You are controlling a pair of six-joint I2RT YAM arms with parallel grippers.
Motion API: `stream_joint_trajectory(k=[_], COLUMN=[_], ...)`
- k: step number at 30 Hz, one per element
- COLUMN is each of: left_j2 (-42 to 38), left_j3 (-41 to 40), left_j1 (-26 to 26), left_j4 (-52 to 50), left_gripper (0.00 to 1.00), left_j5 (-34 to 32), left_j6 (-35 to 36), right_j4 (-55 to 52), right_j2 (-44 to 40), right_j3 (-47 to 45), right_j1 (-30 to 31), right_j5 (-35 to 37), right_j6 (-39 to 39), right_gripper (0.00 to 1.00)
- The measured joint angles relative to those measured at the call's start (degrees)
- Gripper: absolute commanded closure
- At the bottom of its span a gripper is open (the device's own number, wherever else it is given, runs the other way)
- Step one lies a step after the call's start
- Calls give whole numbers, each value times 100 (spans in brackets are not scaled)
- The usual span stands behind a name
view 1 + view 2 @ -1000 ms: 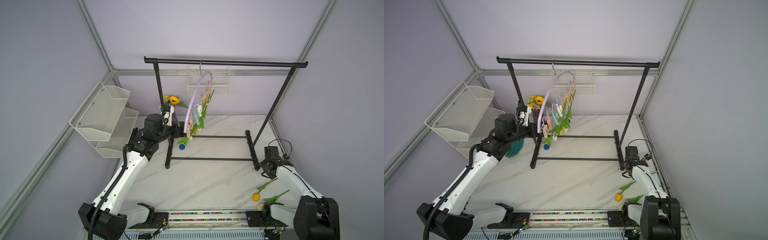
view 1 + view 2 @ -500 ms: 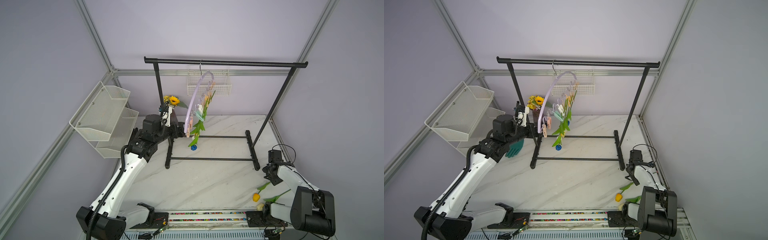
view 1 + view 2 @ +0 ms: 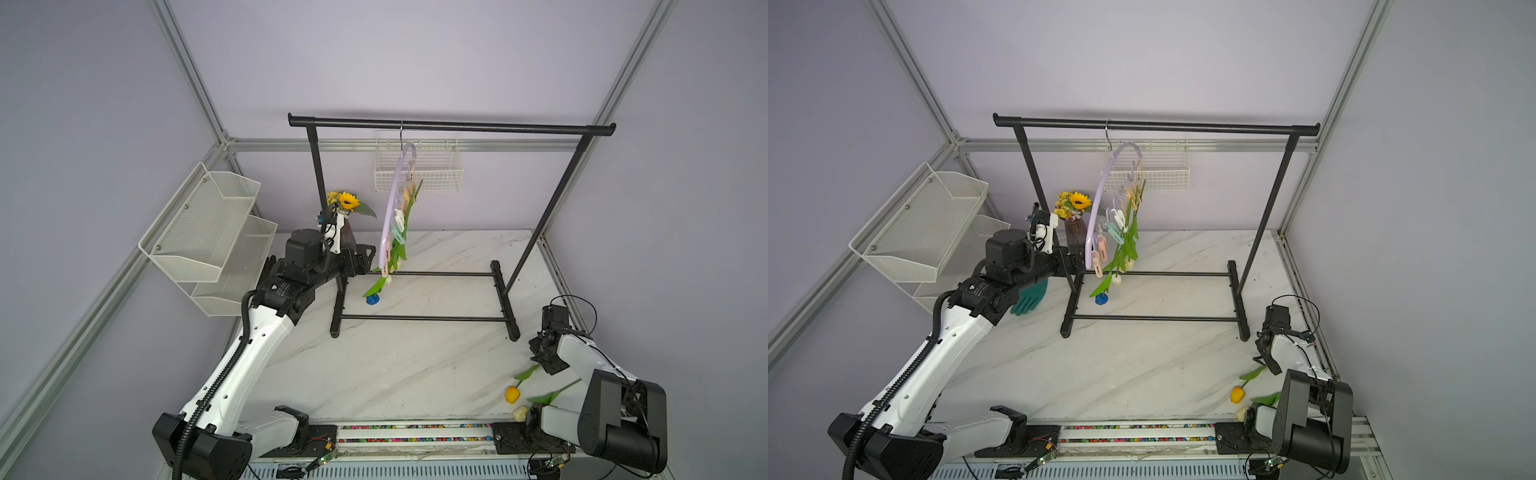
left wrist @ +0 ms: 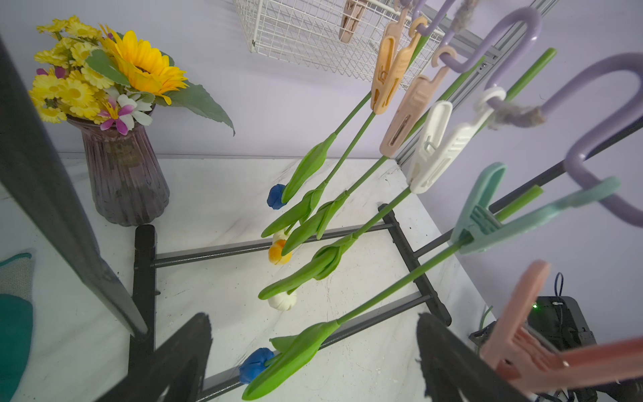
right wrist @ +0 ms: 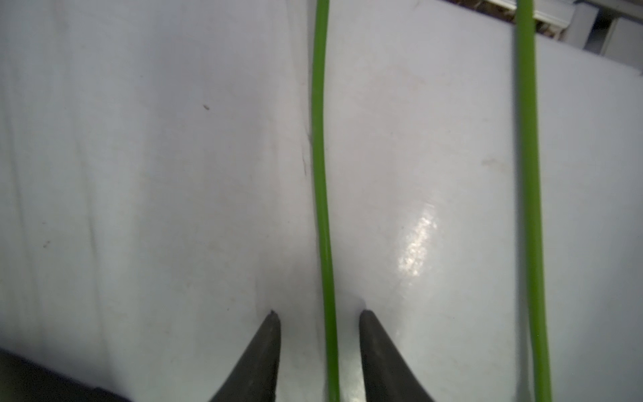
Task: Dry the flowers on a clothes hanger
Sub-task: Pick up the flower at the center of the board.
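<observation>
The lilac clothes hanger (image 3: 392,208) (image 3: 1096,212) hangs by its hook from the black rack's bar. Several flowers hang head-down from its pegs (image 4: 431,149), the lowest with a blue head (image 3: 372,299) (image 4: 255,360). My left gripper (image 3: 366,254) (image 4: 313,316) is open beside the hanger's low end and holds nothing. A yellow tulip (image 3: 512,394) (image 3: 1236,395) and a cream one (image 3: 520,413) lie at the table's front right. My right gripper (image 3: 543,362) (image 5: 318,313) points down over the yellow tulip's stem (image 5: 322,209). The jaws stand a little apart on either side of the stem.
A purple vase of sunflowers (image 4: 121,174) (image 3: 347,203) stands behind the rack's left post (image 3: 320,187). A teal glove (image 3: 1030,297) lies under my left arm. White wire shelves (image 3: 208,232) hang on the left wall, a wire basket (image 3: 417,172) on the back wall. The rack's base bars (image 3: 424,318) cross the table.
My right gripper has come down over the yellow tulip's stem and its jaws have narrowed. The hanger with its flowers has swung a little. My left arm has drawn back slightly.
</observation>
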Motion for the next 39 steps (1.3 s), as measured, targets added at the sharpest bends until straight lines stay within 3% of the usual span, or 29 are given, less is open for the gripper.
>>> stream_joint_trajectory(k=[10,16,24,39], left_j2=[-48,-107,-120,-31], left_j3=[0,0,0,-44], left_j1=[0,0,0,-70], left_j4=[-2,0,11,557], left_gripper=[7,6,6,8], left_j5=[-22,-22,72,866], left_j6=[66,142,144,149], right_j4=[365,420,396,1775], right_j2=[59,-168,-1231,-3198], right_j3=[-26,-107,76,428], right_j1=[-131,-131,-131,-131], right_j5=[-227,-492,-1276,-4478], right_j6=[-168,-271,-614,-942], right_gripper=[100,100,100,100])
